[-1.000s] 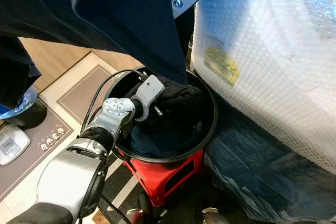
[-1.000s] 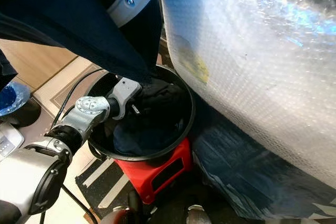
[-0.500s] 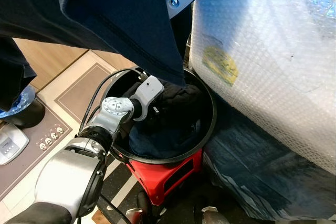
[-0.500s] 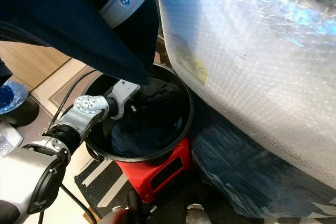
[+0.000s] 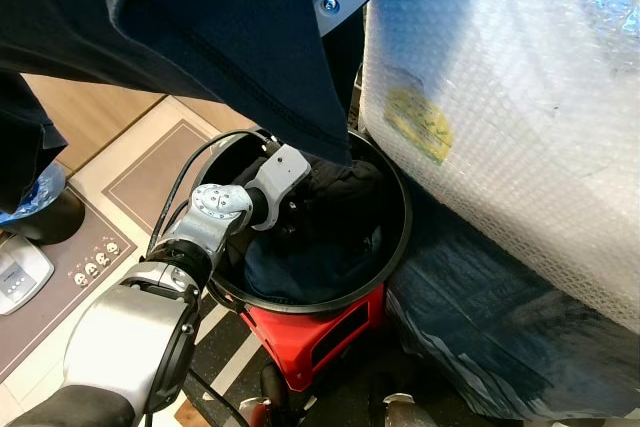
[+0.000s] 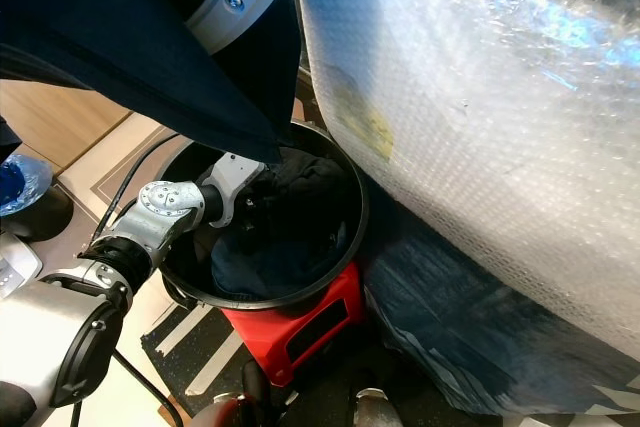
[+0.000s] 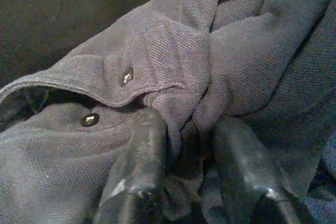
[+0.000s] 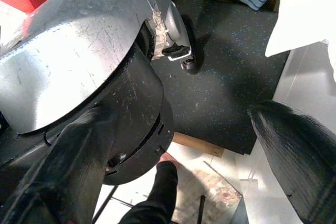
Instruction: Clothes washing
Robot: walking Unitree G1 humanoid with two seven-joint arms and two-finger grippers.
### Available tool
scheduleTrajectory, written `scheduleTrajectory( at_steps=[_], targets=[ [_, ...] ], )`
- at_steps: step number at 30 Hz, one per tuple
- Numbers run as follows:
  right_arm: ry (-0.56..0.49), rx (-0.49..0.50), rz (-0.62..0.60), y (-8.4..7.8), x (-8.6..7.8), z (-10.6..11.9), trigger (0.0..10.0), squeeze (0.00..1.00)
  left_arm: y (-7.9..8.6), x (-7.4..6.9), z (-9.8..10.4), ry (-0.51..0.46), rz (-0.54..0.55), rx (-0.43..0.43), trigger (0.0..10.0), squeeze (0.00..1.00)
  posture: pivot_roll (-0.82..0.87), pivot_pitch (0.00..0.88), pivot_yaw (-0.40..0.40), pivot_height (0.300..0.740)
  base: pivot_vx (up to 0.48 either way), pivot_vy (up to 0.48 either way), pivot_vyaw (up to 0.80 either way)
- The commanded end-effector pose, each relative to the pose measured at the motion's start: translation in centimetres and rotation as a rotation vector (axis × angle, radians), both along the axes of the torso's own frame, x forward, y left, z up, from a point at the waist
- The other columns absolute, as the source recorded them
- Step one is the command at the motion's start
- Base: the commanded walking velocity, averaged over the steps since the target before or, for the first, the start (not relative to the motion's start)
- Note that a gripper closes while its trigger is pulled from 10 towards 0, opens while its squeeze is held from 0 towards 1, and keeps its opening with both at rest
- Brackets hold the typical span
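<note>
Filling the right of the frame, the bubble-wrapped washing machine point(image 5: 510, 117) stands just beside the black laundry tub point(image 5: 395, 237), which sits lower centre on a red stool point(image 5: 320, 332). A dark garment point(image 5: 200, 27) drapes across the upper left. Inside the tub lies a dark polo shirt point(image 7: 173, 66), and the left gripper point(image 7: 191, 156) has its fingers narrowed on a fold near the buttons. Judging by that shallow pinch, it should bite deeper before lifting straight up, clear of the rim. The right gripper point(image 8: 210, 145) hangs idle, fingers spread wide.
</note>
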State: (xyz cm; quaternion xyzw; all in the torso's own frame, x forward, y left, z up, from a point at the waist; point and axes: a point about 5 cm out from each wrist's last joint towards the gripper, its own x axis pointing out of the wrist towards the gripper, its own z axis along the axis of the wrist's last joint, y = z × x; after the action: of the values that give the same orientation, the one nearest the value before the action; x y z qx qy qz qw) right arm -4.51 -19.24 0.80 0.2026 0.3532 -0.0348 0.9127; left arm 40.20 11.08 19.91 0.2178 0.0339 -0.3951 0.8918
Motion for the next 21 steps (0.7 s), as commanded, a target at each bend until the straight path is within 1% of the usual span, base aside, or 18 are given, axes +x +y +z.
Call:
scheduleTrajectory(
  at_steps=[1,15,19,21],
  targets=[
    [0.056,0.011,-0.013,0.07,-1.30,-0.05,10.0,0.00,0.64,-0.19,-1.02,0.038,0.011,0.022,0.0,0.00,-0.34,0.476,0.068,0.740,0.000,0.000,0.00],
    [0.054,0.007,-0.013,-0.09,-1.13,-0.15,10.0,0.00,0.95,-0.12,-0.82,0.025,0.021,0.023,0.0,0.00,-0.34,0.467,0.065,0.740,0.000,0.000,0.00],
    [0.051,0.007,-0.010,-0.13,-0.79,-0.40,10.0,0.00,1.07,-0.08,-0.67,0.011,0.027,0.021,0.0,0.00,-0.34,0.456,0.064,0.740,0.000,0.000,0.00],
    [0.047,0.007,-0.008,-0.24,-0.52,-0.60,10.0,0.00,0.96,-0.15,-0.57,-0.008,0.011,0.017,0.0,0.00,-0.33,0.448,0.064,0.740,0.000,0.000,0.00]
  ],
)
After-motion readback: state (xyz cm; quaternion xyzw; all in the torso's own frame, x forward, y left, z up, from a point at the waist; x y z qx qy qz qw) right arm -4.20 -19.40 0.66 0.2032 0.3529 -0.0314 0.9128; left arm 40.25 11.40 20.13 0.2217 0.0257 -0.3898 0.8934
